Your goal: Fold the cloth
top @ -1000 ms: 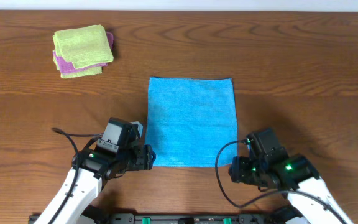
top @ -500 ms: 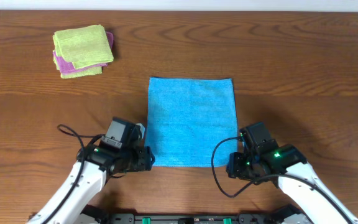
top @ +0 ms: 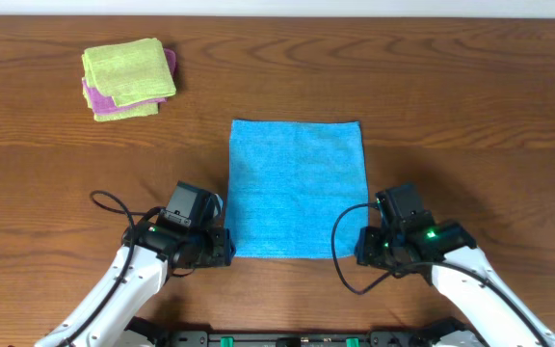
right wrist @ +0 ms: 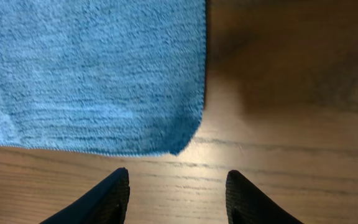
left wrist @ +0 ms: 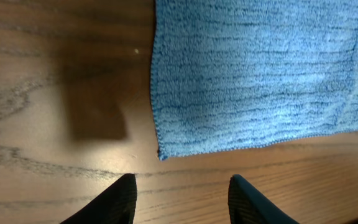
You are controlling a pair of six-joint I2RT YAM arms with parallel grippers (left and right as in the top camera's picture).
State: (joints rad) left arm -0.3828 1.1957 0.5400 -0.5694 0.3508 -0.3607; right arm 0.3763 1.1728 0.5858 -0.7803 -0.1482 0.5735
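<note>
The cloth lies flat in the middle of the table. The left gripper hangs just short of its near-left corner, fingers spread, nothing between them. The right gripper is the same at the near-right corner. The folded green and purple cloths sit far left.

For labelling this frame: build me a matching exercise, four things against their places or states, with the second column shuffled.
1. blue cloth
2. lime-green cloth
3. purple cloth
4. left gripper

A. mostly hidden under another cloth
B. spread flat in the middle
C. open, by a cloth corner, holding nothing
D. folded, lying on top of another cloth

Pairs: 1-B, 2-D, 3-A, 4-C
</note>
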